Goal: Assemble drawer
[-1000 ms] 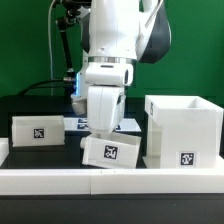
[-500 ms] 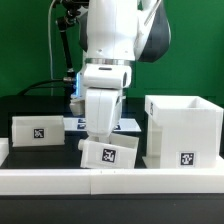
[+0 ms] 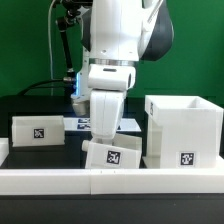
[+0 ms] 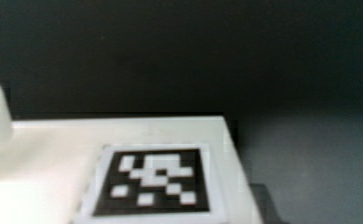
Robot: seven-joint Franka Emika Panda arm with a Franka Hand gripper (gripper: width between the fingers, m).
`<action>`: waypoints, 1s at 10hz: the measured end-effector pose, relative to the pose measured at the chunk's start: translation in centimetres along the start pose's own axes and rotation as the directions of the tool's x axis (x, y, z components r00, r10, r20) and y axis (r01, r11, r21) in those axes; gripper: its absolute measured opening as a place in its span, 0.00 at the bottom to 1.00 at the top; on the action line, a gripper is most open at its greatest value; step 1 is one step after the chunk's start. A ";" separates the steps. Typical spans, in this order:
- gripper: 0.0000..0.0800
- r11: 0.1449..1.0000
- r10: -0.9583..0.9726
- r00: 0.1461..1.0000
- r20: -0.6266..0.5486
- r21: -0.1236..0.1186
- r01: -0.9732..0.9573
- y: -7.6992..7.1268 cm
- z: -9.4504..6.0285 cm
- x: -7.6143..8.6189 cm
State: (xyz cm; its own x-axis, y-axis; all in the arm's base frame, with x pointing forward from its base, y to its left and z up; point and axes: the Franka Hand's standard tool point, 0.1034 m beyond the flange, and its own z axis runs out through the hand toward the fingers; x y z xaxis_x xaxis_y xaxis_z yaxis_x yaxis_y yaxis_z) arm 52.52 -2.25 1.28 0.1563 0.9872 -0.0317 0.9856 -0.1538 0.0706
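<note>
Mid tray & hand shifted slightly to 3 o'clock, nearer shell; tray tilted, not inserted yet. Fingers gripping tray.

A strip of bare black table lies open between the small white plastic tray at the exterior view's left and the tilted white tray in the middle. The low white border rail closes off the whole front edge. The tilted tray's right end sits just beside the tall white cube-like shell, leaving almost no gap there. The white robot arm fills the space directly above the tilted tray. The shell's open top is unobstructed.
</note>
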 end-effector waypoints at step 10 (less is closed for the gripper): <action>0.05 0.997 -0.076 0.993 -0.096 0.008 0.077 1.0 0.0 -2.2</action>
State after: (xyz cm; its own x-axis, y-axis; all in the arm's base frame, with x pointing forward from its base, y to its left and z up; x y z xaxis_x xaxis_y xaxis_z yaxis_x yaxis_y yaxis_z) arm 53.15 -4.55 1.45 0.0744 0.9955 0.0588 0.9951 -0.0779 0.0602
